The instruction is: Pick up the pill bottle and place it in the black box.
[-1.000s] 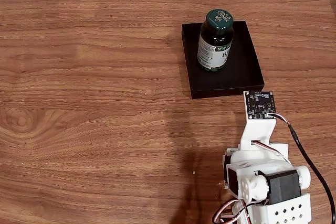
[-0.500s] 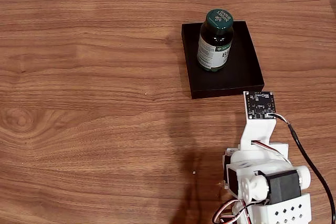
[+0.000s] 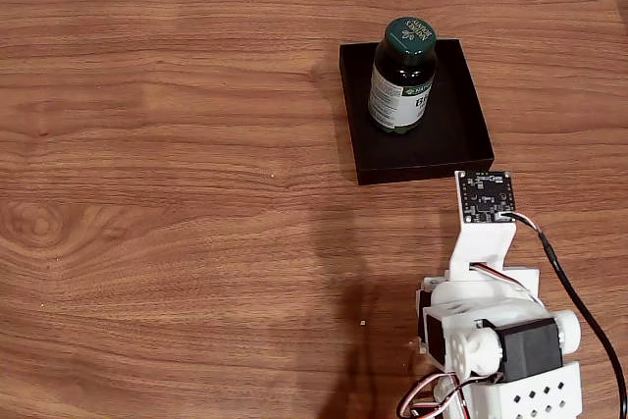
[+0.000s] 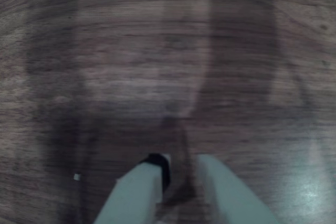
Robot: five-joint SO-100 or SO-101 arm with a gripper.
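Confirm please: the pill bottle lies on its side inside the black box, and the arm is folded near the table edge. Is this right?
Not quite. In the fixed view the pill bottle stands upright, cap up, inside the black box. The rest holds: the arm is folded near the table's near edge.

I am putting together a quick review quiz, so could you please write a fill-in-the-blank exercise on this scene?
1. The pill bottle stands upright inside the ____ box.
2. The bottle's cap is ____ in colour.
3. In the wrist view, the gripper holds ____ between its fingers.
4. The table surface is made of ____.

Missing words: black; green; nothing; wood
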